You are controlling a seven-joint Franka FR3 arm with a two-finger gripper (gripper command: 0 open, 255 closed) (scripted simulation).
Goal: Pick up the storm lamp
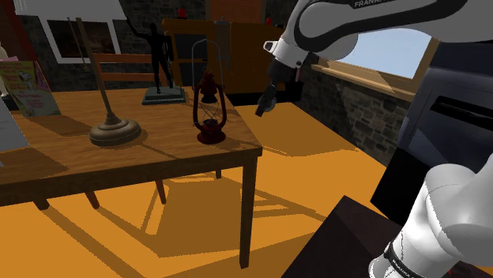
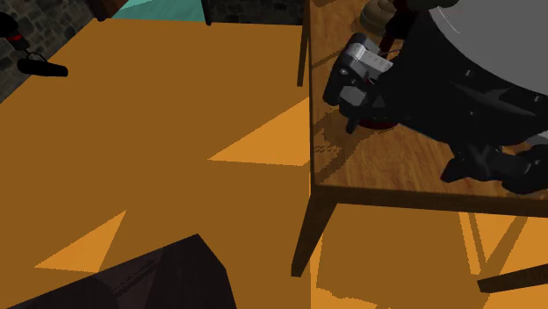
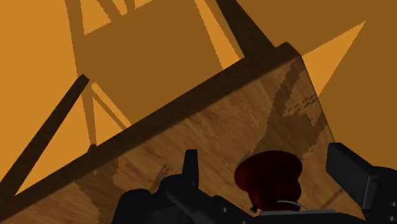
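The storm lamp (image 1: 209,110) is dark red with a thin wire handle and stands upright near the corner of the wooden table (image 1: 158,154). My black gripper (image 1: 262,107) hangs in the air to the shoulder view's right of the lamp, just past the table edge, about level with the lamp's upper half. In the wrist view the fingers (image 3: 191,167) stand apart and touch nothing, and the lamp (image 3: 270,178) shows beyond them in the gap. From the second exterior view the gripper (image 2: 353,114) hovers over the table edge (image 2: 395,176), and my arm covers most of the lamp (image 2: 379,128).
A black figurine (image 1: 162,67) on a plinth stands behind the lamp. A tilted pole on a round base (image 1: 114,130) sits to the shoulder view's left, with books (image 1: 28,87) beyond it. Orange floor (image 1: 316,174) lies past the table corner; a stone wall (image 1: 348,107) runs behind my gripper.
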